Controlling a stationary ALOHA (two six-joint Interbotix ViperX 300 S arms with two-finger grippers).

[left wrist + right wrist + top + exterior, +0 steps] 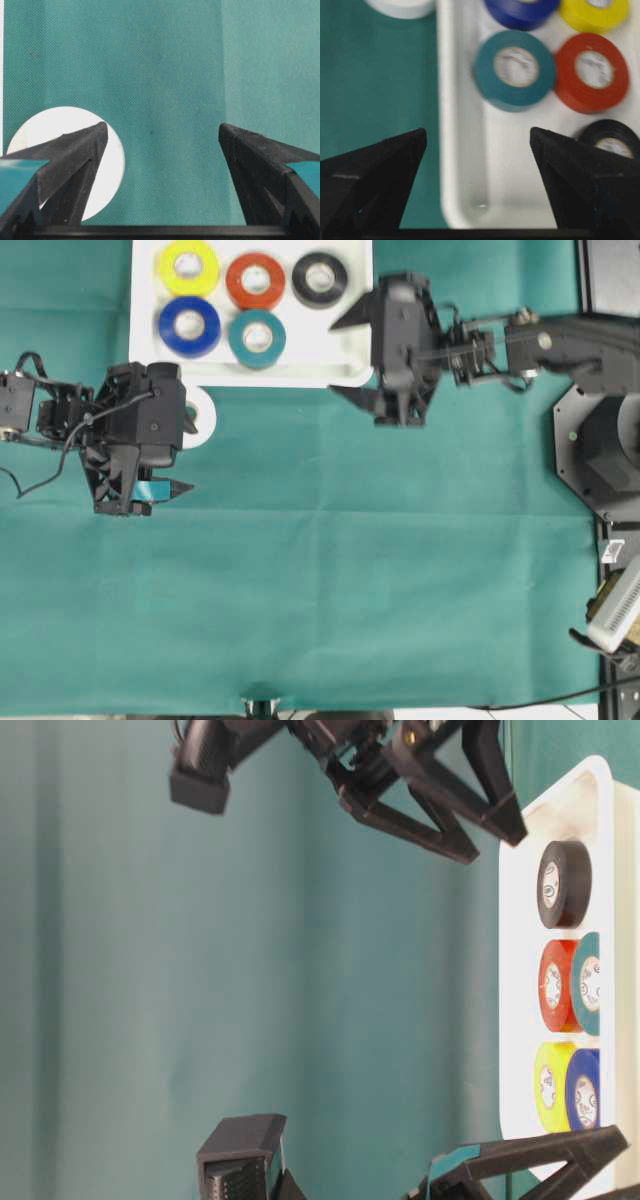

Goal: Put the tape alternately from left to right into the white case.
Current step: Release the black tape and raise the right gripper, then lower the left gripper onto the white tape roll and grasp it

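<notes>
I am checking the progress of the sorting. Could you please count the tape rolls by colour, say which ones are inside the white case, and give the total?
Yellow tape roll: 1, in the white case
Red-orange tape roll: 1, in the case
Black tape roll: 1, in the case
Blue tape roll: 1, in the case
Teal tape roll: 1, in the case
White tape roll: 1, on the green cloth, outside the case
Total: 6 rolls, 5 in the case

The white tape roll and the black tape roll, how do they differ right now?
The black tape roll lies inside the white case; the white tape roll lies outside it on the green cloth. The black roll is in full view from overhead; the white roll is partly hidden under the left pincer. Both lie flat and neither is held.
</notes>
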